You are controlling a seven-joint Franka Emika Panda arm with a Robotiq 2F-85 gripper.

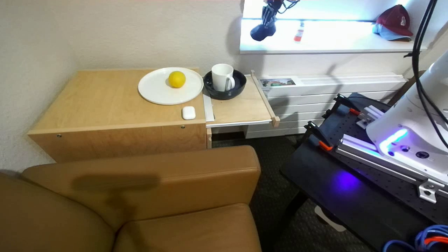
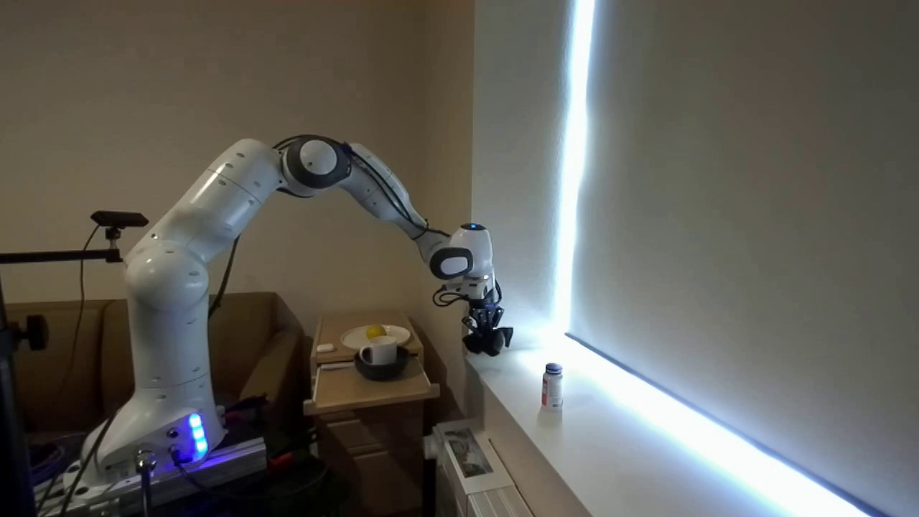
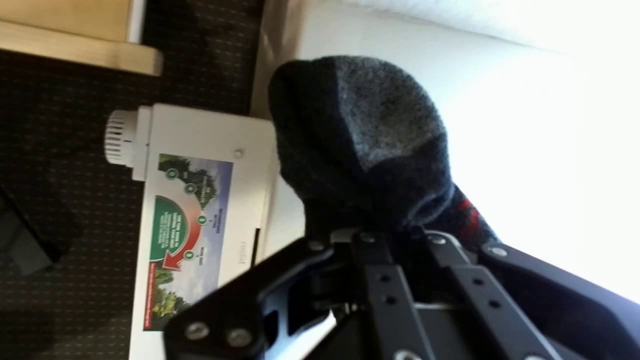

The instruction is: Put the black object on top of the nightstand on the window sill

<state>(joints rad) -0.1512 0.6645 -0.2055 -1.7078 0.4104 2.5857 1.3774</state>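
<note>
Gripper (image 3: 397, 237): pinched the sock (image 3: 365, 145).
Sill (image 2: 610, 445): called for low release inside its edge.
Bottle (image 2: 552, 388): needed avoiding at the sock's four o'clock, in an exterior view.

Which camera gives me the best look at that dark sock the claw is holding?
The wrist view: the dark sock sits large near center, showing its gray patch and red marks. Both exterior views show it smaller, a dark shape at the claw, detail hard to discern.
</note>
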